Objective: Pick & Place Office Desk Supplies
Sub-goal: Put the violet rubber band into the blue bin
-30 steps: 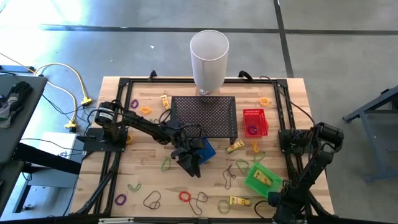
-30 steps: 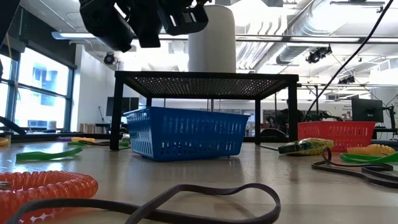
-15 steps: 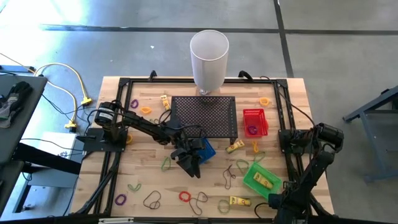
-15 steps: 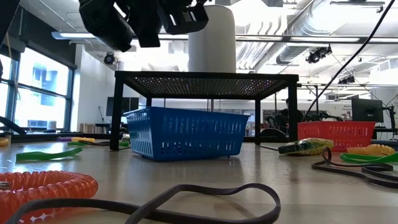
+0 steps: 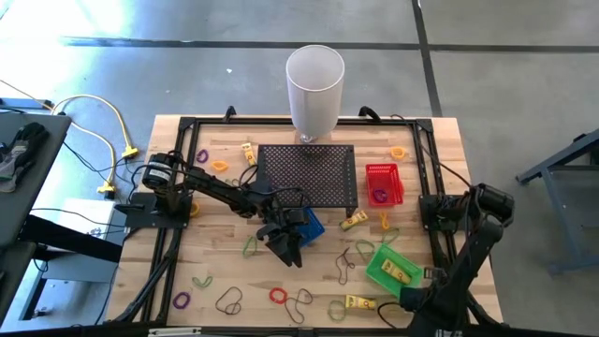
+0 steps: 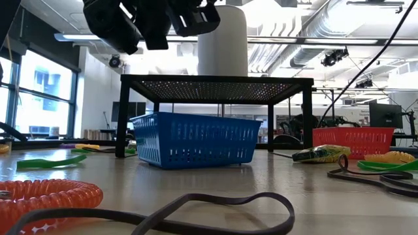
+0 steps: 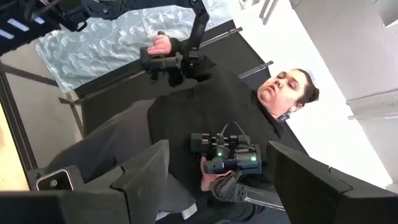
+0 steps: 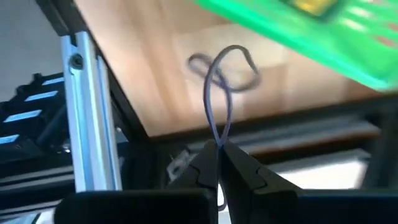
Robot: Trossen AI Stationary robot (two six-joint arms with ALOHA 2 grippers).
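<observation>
Purple rubber band (image 8: 219, 93) is pinched in the right gripper (image 8: 219, 163), jaws pressed tight on it, hanging near the desk (image 5: 225, 271) edge at about 5 o'clock by the green basket (image 5: 393, 268). Left gripper (image 5: 285, 251) is spread wide (nothing in it) beside the blue basket (image 6: 192, 139) — mid-desk.

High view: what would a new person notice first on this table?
Probably the tall white cylinder at the far edge, just behind the black mesh stand in the middle of the wooden table. Next, the coloured baskets: blue under the left tool, red right of the stand, green near the right arm, whose tool pinches a thin band.
</observation>
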